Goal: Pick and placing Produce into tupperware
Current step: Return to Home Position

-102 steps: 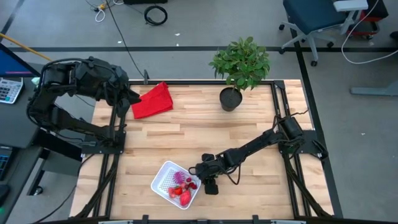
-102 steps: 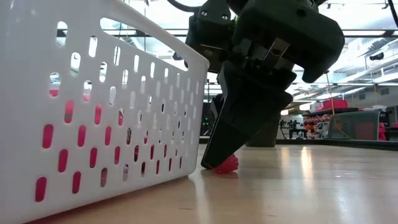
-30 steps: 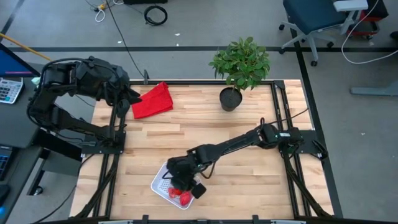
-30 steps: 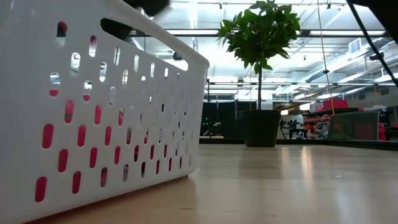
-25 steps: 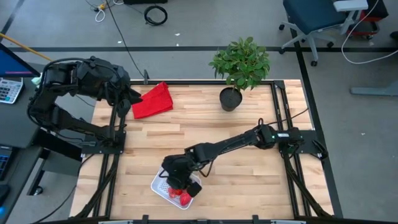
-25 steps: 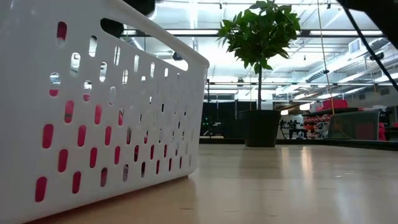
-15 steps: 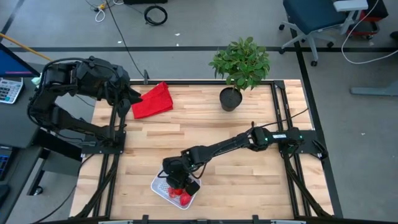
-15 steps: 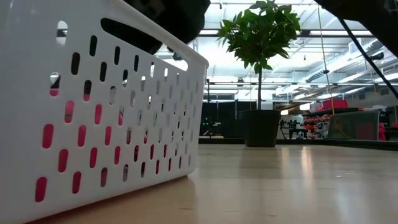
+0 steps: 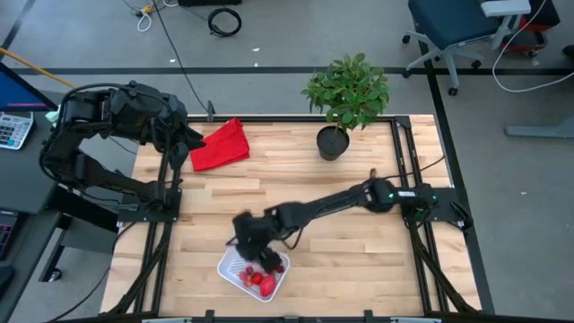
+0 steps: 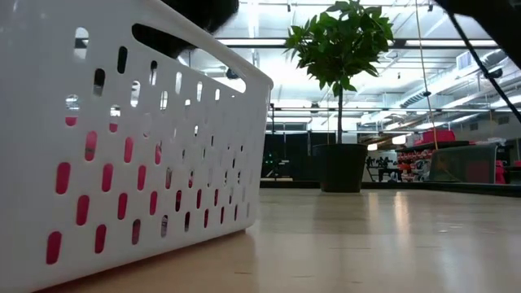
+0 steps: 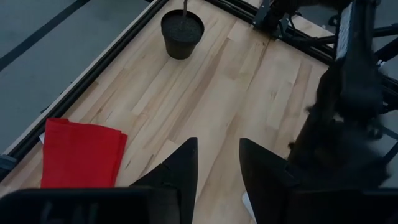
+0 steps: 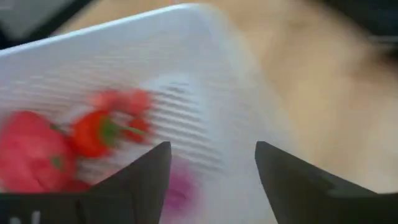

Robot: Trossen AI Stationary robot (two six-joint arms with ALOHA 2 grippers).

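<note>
The white tupperware [image 9: 235,266] stands near the table's front edge, left of centre; in the low view its perforated wall [image 10: 163,146] fills the left. Red produce pieces [image 9: 262,282] and a purple one [image 12: 177,190] lie on its bottom. My right gripper [image 9: 247,235] hovers blurred over the tupperware's far edge, open, with nothing between its fingers [image 12: 149,177]. My left gripper [image 11: 214,168] waits raised over the table's far left corner, open and empty.
A folded red cloth [image 9: 220,144] lies at the far left, and a potted green plant [image 9: 345,94] in a black pot [image 11: 181,26] stands at the far right. Bare wood stretches between them and the tupperware.
My right gripper has moved left from beside the tupperware's right side, rising, and now stands over the container's far edge. The red pieces inside, partly covered a moment ago, now show more fully. The tupperware has stayed where it was.
</note>
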